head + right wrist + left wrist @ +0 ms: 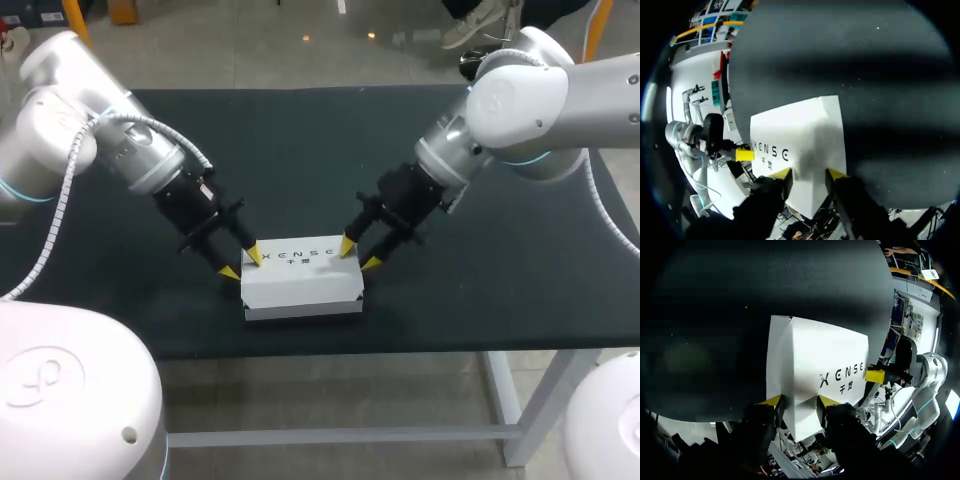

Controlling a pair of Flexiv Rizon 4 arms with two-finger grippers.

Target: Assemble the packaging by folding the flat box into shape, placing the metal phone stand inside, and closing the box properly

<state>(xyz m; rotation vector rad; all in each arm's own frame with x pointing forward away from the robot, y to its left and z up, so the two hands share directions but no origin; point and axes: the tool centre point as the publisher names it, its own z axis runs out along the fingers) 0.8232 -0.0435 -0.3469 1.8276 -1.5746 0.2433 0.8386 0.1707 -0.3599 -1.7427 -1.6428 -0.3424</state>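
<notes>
Black table (pixel 300 150), white box (pixel 302 280) sitting near its front edge, folded up w/ the top down afaict. Phone stand isn't visible, prob inside but can't tell. Left gripper (pixel 240 262) and right gripper (pixel 359 254) are both part shut, fingers astride the top edge at the box's two short ends, one on the top and one at the side. Looks like the closing step. Next imo: press the top flush w/o sliding the box.

Matt white cardboard box (pixel 302 283)

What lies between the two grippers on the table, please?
The white box lies between the left gripper and the right gripper, as the head view shows.
</notes>
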